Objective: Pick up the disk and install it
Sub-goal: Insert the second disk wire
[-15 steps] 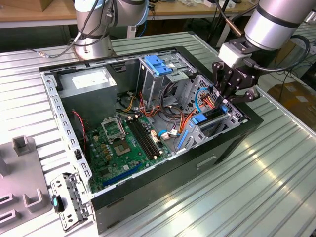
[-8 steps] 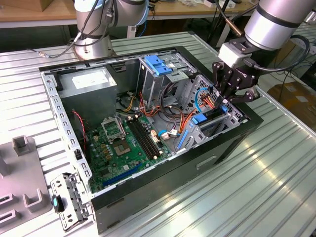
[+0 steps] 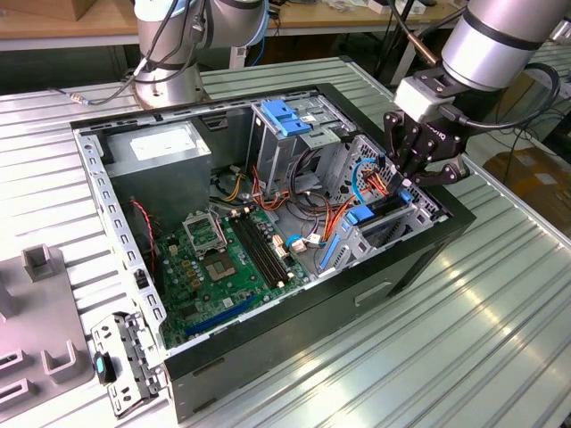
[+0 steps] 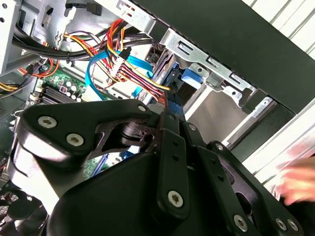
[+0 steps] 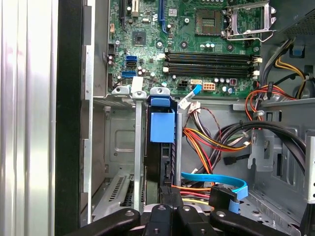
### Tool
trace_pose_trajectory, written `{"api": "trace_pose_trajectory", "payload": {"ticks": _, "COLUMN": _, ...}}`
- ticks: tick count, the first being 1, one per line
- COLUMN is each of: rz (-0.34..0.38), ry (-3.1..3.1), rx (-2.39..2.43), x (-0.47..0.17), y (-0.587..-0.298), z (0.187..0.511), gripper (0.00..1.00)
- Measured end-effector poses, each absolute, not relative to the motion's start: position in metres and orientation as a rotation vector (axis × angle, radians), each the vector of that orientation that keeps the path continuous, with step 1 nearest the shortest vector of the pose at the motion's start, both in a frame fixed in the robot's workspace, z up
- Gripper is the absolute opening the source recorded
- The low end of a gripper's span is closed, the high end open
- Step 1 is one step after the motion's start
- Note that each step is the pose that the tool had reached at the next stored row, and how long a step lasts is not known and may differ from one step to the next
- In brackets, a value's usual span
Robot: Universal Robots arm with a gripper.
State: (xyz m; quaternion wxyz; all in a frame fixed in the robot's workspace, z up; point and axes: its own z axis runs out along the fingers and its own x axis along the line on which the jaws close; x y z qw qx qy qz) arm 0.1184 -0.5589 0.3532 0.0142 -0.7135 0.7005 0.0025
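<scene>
Black jaws closed on the disk [image 5: 161,147] (edge-on).

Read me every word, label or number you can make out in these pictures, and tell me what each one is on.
Nothing reads clearly enough to quote.
On the power supply, the white sticker: print too small to read.
On the gripper, exterior view: white lettering on its side, too small to read.
On the motherboard, first wrist view: white markings, too small to read.

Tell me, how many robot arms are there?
2. One arm stands behind the open computer case, toward the exterior view's left. The other arm reaches in from the exterior view's right, its gripper inside the case. More may be hidden.
</scene>
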Motion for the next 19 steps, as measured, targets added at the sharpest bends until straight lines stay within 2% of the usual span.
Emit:
{"api": "trace_pose_trajectory", "payload": {"ticks": 14, "rz": 0.008, "ry": 2.180, "rx": -2.223, "x": 0.105, "y": -0.559, "z": 0.353, "gripper": 0.11}}
{"api": "trace_pose_trajectory", "payload": {"ticks": 19, "rz": 0.008, "ry": 2.180, "rx": -2.223, "x": 0.105, "y": -0.559, "z": 0.370, "gripper": 0.11}}
